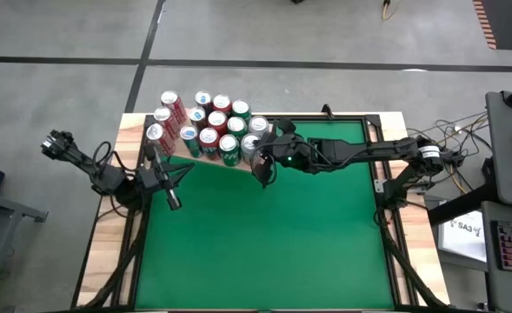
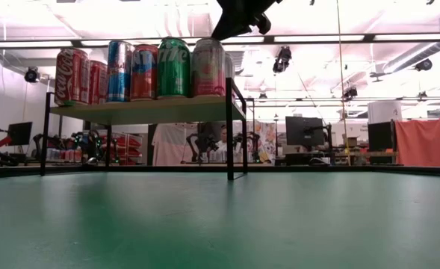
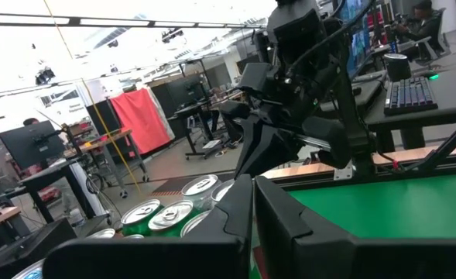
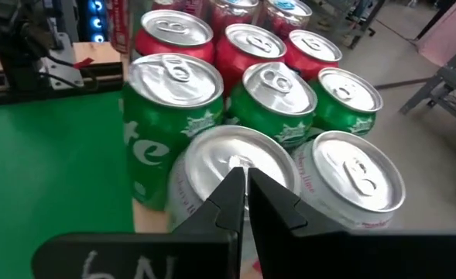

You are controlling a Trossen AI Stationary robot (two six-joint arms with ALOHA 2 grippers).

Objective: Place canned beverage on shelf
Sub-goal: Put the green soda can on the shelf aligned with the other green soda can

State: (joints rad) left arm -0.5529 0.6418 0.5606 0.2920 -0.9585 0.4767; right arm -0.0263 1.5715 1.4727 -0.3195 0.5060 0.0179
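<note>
The right end effector [image 4: 245,203], fingers pressed together, hovers over a silver can [image 4: 235,167] beside green Sprite cans [image 4: 166,116].

table [image 1: 264,243]: green, carries shelf [image 2: 149,110] | shelf: upright cans [image 1: 205,128], perhaps fourteen

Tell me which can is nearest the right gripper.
The silver-topped can directly beneath the shut right gripper, at the shelf's edge; the green cans stand farther back.
</note>
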